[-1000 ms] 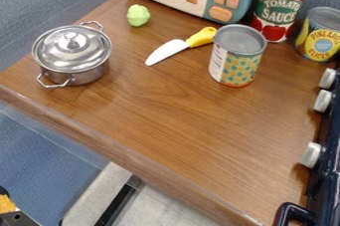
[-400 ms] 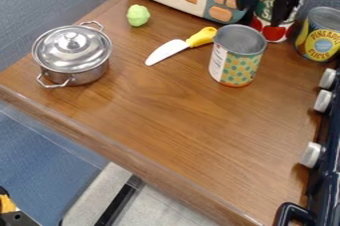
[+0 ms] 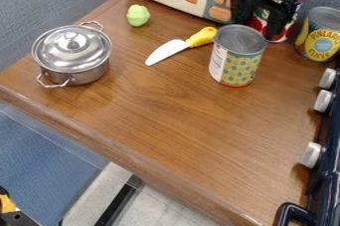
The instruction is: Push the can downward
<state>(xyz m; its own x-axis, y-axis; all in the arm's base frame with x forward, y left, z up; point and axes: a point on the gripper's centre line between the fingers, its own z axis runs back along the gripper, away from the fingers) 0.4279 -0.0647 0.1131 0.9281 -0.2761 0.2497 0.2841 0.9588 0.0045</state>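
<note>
Camera view, upright patterned can (image 3: 237, 58), grey top

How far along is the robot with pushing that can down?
The push doesn't look done: the dotted can stands upright beside the knife's yellow handle. What's in hand seems to be lining up: the gripper hangs behind that can, by the tomato can. Likely left: touching the dotted can, then pushing it toward the counter's near edge.

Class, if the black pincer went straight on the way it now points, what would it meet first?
Pointing down, the pincer would probably meet the counter behind the patterned can first, though depth is unclear.
</note>
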